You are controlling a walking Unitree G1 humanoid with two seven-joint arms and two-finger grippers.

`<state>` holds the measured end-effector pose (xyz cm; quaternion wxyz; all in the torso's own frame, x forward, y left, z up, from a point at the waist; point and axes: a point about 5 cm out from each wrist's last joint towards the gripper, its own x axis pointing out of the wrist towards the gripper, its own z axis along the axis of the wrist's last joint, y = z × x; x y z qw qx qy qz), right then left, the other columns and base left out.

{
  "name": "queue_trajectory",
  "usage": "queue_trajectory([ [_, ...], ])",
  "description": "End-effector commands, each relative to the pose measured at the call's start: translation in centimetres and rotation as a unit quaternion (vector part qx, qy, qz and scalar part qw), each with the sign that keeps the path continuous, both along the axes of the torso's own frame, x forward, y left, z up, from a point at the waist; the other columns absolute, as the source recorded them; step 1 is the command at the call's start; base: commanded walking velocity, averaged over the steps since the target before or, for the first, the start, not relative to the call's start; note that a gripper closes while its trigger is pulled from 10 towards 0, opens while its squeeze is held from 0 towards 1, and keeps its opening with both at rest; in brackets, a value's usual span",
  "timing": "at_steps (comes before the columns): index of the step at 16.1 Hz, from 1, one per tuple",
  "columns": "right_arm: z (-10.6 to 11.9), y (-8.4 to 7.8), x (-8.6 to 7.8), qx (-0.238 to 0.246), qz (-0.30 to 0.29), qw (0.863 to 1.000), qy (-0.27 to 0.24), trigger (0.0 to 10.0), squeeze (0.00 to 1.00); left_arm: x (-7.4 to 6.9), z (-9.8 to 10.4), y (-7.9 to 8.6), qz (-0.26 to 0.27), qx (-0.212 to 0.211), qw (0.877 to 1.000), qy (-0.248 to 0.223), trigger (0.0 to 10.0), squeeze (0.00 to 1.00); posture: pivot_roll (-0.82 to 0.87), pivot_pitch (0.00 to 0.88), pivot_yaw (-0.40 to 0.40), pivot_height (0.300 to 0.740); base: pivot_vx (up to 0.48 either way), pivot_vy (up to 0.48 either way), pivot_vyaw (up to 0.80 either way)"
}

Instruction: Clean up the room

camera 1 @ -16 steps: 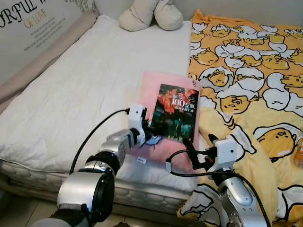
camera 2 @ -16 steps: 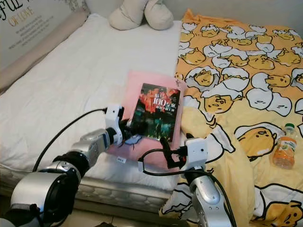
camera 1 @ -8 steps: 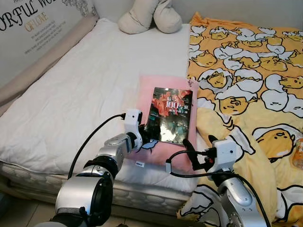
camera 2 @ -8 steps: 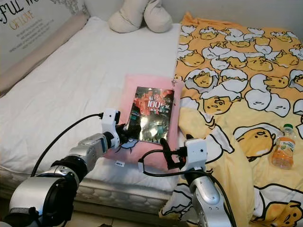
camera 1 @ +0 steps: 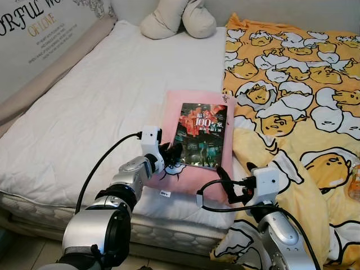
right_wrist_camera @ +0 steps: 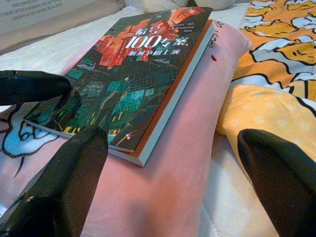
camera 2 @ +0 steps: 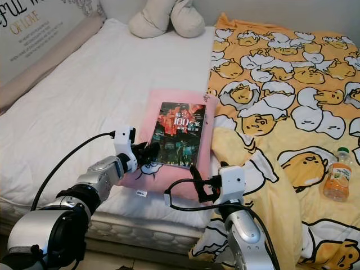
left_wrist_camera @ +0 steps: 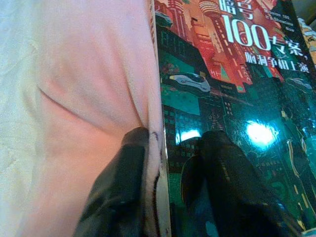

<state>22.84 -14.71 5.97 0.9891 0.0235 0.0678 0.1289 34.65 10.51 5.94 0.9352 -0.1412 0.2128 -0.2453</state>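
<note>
Book (camera 1: 201, 135) lying on pink pillow (camera 1: 188, 174) on bed (camera 1: 84, 112), left gripper (camera 1: 170, 153) fingers straddling the book's near corner, right gripper (camera 1: 223, 184) wide open, empty, just beside the pillow.

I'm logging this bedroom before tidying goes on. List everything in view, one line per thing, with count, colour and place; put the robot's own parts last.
Book: one, dark green and red cover, lying on the pink pillow.
Pink pillow: one, pink, on the white mattress beside the blanket.
White mattress: one, white, left half of the bed.
Blanket: one, orange-yellow with cartoon egg figures, right half of the bed.
Plush toy: one, cream, at the head of the bed.
Juice bottle: one, orange, on the blanket at far right.
Left gripper: open, one finger on the book's cover, one on the pillow beside its edge.
Right gripper: open, near the pillow's front edge.
</note>
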Motion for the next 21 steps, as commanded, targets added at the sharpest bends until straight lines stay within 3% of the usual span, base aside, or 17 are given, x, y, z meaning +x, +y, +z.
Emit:
queue_trajectory([
  [1,0.0,0.2,0.3,-0.002,0.007,1.000,0.001,10.0,0.00,-0.3,-0.4,0.0,-0.009,0.004,1.000,0.012,0.0,0.00,-0.16,0.000,0.071,0.740,0.000,0.000,0.00],
  [6,-0.1,0.2,0.5,-0.004,0.008,1.000,0.002,10.0,0.00,0.7,0.9,1.1,0.024,0.000,0.999,-0.022,0.0,0.00,-0.16,0.000,0.072,0.740,0.000,0.000,0.00],
  [8,-0.1,0.2,0.6,-0.003,0.004,1.000,0.000,10.0,0.00,1.8,2.9,2.0,0.037,0.019,0.995,-0.090,0.0,0.00,-0.15,0.000,0.072,0.740,0.000,0.000,0.00],
  [10,0.0,-0.1,0.9,-0.013,-0.011,1.000,-0.003,10.0,0.00,2.3,4.0,2.1,0.042,0.009,0.992,-0.118,0.0,0.00,-0.14,0.000,0.072,0.740,0.000,0.000,0.00],
  [11,0.0,-0.2,1.4,-0.010,-0.025,1.000,0.003,10.0,0.00,2.4,4.4,1.9,0.040,0.023,0.990,-0.135,0.0,0.00,-0.14,0.000,0.075,0.740,0.000,0.000,0.00],
  [12,0.4,-0.3,1.8,-0.008,-0.031,0.999,-0.002,10.0,0.00,2.5,4.6,1.7,0.042,0.034,0.988,-0.145,5.0,0.00,-0.14,0.000,0.074,0.740,0.000,0.000,0.00],
  [13,1.3,-0.5,2.4,0.006,-0.038,0.999,-0.021,10.0,0.82,2.5,4.8,1.6,0.054,0.053,0.984,-0.159,10.0,0.00,-0.14,0.000,0.077,0.740,0.000,0.000,0.00],
  [14,2.4,-0.6,3.1,0.035,-0.041,0.998,-0.043,10.0,1.00,2.5,5.2,1.6,0.062,0.089,0.974,-0.197,10.0,1.00,-0.14,0.000,0.080,0.740,0.000,0.000,0.00],
  [16,2.9,-0.5,4.1,0.082,-0.051,0.994,-0.041,10.0,1.00,2.3,5.7,1.3,0.060,0.119,0.962,-0.237,10.0,1.00,-0.14,0.000,0.082,0.740,0.000,0.000,0.00],
  [17,3.0,-0.3,5.1,0.135,-0.056,0.989,-0.025,10.0,1.00,2.1,6.1,1.0,0.061,0.131,0.952,-0.269,10.0,0.82,-0.12,0.000,0.085,0.740,0.000,0.000,0.00],
  [18,3.0,0.0,5.9,0.170,-0.051,0.984,-0.013,10.0,1.00,1.9,6.7,1.0,0.078,0.132,0.942,-0.298,10.0,0.00,-0.12,0.000,0.084,0.740,0.000,0.000,0.00],
  [19,3.0,0.4,6.4,0.181,-0.044,0.982,-0.004,10.0,1.00,1.6,7.0,0.6,0.064,0.131,0.937,-0.319,10.0,0.03,-0.10,0.000,0.082,0.740,0.000,0.000,0.00],
  [21,1.9,1.1,7.1,0.225,-0.048,0.972,0.038,10.0,1.00,0.7,7.5,-0.5,0.044,0.127,0.926,-0.352,10.0,0.00,-0.08,0.000,0.066,0.740,0.000,0.000,0.00],
])
